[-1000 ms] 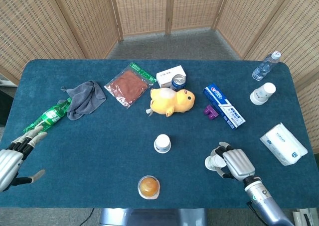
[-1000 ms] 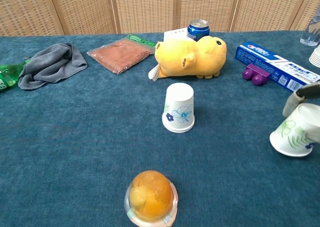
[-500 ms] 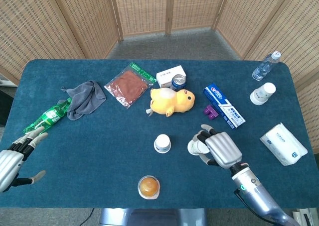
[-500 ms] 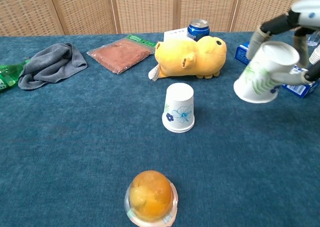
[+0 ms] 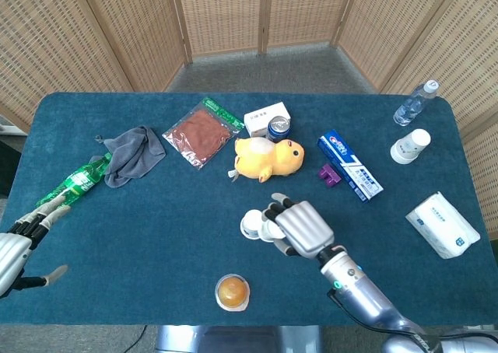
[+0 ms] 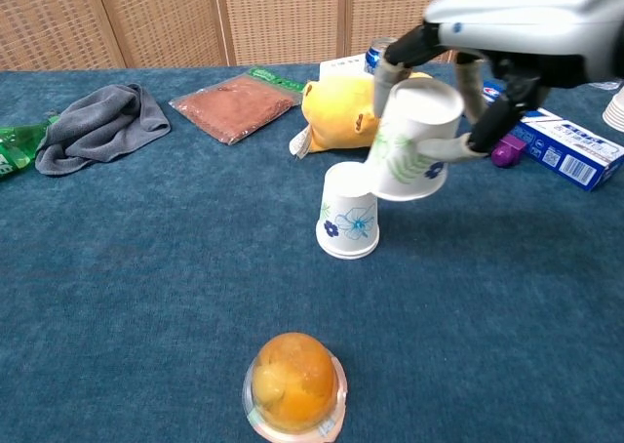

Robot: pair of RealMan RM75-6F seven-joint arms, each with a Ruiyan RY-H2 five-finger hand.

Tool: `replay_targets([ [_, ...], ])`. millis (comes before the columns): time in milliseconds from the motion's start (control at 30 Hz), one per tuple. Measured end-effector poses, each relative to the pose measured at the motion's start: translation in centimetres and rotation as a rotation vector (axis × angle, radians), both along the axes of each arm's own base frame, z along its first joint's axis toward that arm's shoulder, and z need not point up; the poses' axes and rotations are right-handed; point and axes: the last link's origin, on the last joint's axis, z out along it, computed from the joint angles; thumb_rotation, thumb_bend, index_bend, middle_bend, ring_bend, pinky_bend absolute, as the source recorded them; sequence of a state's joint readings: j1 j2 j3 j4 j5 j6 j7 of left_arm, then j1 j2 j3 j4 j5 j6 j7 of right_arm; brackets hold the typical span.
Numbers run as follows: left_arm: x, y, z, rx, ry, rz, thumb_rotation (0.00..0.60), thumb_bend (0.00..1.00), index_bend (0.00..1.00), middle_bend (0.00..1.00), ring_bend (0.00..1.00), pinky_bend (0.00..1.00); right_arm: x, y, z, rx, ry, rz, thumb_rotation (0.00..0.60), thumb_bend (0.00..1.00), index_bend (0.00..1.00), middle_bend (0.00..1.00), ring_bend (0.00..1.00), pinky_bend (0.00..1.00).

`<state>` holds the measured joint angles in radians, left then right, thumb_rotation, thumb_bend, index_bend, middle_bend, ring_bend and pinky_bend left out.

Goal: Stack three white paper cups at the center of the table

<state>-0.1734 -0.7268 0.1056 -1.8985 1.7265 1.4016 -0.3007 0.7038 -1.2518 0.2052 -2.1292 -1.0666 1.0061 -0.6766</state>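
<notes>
An upside-down white paper cup with a blue flower print stands near the table's middle, and shows as the cup in the head view. My right hand holds a second white cup, green-printed and upside down, tilted in the air just above and right of the standing one. In the head view the right hand covers most of that cup. A third white cup stands at the far right near a water bottle. My left hand hovers open at the table's left front edge.
An orange jelly cup sits in front of the standing cup. Behind are a yellow plush toy, a blue can, a toothpaste box, a purple block, a reddish packet, a grey cloth and a tissue pack.
My right hand has carried the green-printed cup up and leftward from the right front of the table to just above the standing cup. The left hand has hardly moved.
</notes>
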Motion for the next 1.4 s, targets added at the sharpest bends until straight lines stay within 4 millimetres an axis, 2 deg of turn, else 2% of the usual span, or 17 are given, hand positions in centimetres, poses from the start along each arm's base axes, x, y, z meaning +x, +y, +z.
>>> replay_targets([
  [267,0.0,-0.1,0.2,0.001,-0.009,-0.004,0.600,0.29,0.02,0.00,0.00,0.13,2.7,-0.5,-1.6,0.021,0.007,0.037,0.600,0.44,0.37,0.37,0.17,0.56],
  [567,-0.1,-0.1,0.5,0.003,-0.013,-0.005,0.600,0.29,0.02,0.00,0.00,0.13,4.4,-2.1,-3.3,0.018,0.023,0.041,0.600,0.44,0.37,0.38,0.17,0.58],
  [867,-0.3,0.0,0.6,0.005,-0.015,0.001,0.600,0.29,0.02,0.00,0.00,0.13,4.1,-3.1,-3.9,0.002,0.046,0.017,0.600,0.44,0.37,0.38,0.17,0.59],
  [1400,-0.2,0.0,0.4,-0.009,-0.010,0.001,0.600,0.29,0.02,0.00,0.00,0.13,3.8,-3.1,-3.6,0.001,0.069,0.014,0.600,0.44,0.37,0.38,0.17,0.59],
])
